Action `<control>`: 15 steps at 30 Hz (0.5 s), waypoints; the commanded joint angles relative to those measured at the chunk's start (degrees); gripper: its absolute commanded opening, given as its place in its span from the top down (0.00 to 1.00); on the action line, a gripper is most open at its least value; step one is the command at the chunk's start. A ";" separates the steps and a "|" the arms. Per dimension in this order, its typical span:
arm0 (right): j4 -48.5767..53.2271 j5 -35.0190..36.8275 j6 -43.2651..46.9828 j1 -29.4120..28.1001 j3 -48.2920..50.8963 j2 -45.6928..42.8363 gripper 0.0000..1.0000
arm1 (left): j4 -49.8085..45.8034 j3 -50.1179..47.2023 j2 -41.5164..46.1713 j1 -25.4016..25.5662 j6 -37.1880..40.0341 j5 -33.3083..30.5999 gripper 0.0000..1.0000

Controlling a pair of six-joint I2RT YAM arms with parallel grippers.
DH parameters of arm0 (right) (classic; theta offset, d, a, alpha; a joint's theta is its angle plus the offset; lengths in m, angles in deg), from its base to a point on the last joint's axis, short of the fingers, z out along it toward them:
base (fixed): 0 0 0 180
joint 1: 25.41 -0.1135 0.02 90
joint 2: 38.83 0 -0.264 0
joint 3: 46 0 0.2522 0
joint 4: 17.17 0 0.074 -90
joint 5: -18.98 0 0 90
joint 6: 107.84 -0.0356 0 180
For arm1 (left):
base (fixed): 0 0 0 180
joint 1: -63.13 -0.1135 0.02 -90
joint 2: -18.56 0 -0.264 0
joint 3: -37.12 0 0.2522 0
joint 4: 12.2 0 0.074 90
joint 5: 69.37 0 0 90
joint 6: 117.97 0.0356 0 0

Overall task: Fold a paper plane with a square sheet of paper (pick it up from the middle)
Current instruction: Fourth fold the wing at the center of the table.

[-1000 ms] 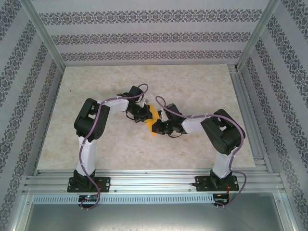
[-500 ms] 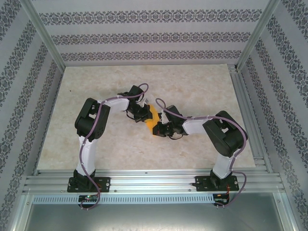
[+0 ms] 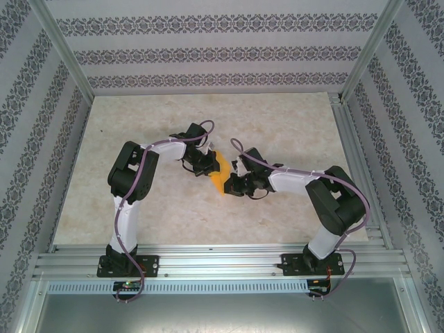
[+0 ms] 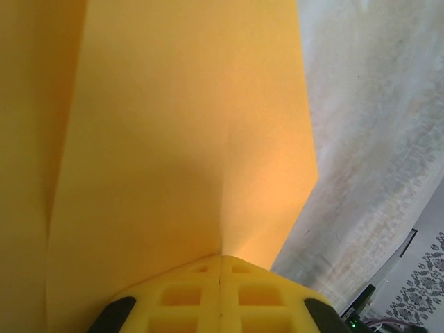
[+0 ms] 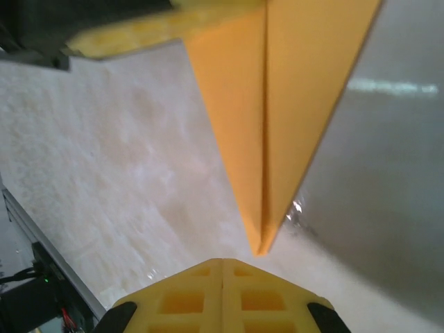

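The orange-yellow sheet of paper (image 3: 220, 175) is folded to a narrow point with a centre crease and rests on the table between the two grippers. My left gripper (image 3: 210, 169) is shut on it. In the left wrist view the paper (image 4: 180, 139) runs straight out from between the closed yellow fingertips (image 4: 220, 258). My right gripper (image 3: 232, 186) is shut with nothing between its fingers. In the right wrist view the paper's pointed tip (image 5: 261, 243) ends just beyond that gripper (image 5: 222, 262), apart from it.
The pale marbled table (image 3: 277, 125) lies under both arms. Aluminium frame rails (image 3: 354, 166) run along its right side and near edge, and patterned walls close it in. The left gripper's yellow fingers (image 5: 132, 36) show at the top left of the right wrist view.
The right arm's elbow has swung out to the right and its wrist has stretched flatter. A little more of the orange paper shows between the grippers. The left arm has barely moved.
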 commanded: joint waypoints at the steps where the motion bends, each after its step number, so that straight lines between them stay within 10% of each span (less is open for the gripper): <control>1: -7.04 -1.30 -2.57 1.27 -2.78 2.55 1.00 | 0.45 -1.10 -1.92 -0.71 1.00 -6.14 1.00; 15: -2.30 1.62 -0.16 -0.18 -1.65 12.30 1.00 | 0.55 -0.32 -0.74 -0.71 0.54 -5.13 0.99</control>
